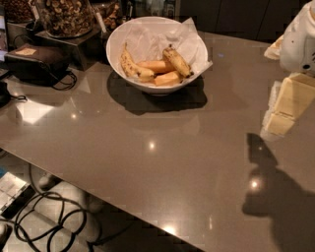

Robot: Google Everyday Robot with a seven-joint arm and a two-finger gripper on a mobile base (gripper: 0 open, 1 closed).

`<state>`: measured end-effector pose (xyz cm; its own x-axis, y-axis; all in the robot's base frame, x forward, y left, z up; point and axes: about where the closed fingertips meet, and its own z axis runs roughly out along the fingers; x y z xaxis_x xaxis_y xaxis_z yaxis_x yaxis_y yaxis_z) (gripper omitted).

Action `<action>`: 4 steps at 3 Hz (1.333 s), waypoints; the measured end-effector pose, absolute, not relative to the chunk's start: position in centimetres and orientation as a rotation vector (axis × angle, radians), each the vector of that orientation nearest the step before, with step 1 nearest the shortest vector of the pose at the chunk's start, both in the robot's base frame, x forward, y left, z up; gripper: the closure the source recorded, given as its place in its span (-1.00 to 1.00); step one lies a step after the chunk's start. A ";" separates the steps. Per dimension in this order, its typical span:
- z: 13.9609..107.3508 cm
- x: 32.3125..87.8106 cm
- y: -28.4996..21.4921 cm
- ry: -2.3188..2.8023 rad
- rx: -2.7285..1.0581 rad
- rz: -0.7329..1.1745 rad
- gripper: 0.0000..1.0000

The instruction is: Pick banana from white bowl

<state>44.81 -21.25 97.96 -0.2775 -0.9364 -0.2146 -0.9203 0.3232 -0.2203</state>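
The white bowl [123, 34] with a crumpled white paper liner stands at the back of the grey table [147, 157]. In it lie a spotted yellow banana [132, 66] along the left side, a second banana [177, 60] on the right, and two orange-yellow pieces [157, 65] between them. My gripper [286, 106], with cream-coloured fingers under a white wrist, hangs at the right edge of the view. It is above the table, well to the right of the bowl and apart from it, holding nothing visible.
A clear jar of nuts [66, 15] stands on a dark box left of the bowl. A black device [37, 61] with a cord lies at the far left. The table's front edge runs diagonally; cables [49, 216] lie on the floor below.
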 end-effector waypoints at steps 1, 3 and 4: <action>98.0 52.0 -15.8 2.419 -1.618 -0.029 -1.00; 98.3 54.4 -13.6 2.430 -1.532 0.049 -1.00; 98.8 58.2 -10.9 2.462 -1.450 0.085 -1.00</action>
<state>58.15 -10.86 98.79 -0.4560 -0.8480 -0.2703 -0.8645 0.4941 -0.0918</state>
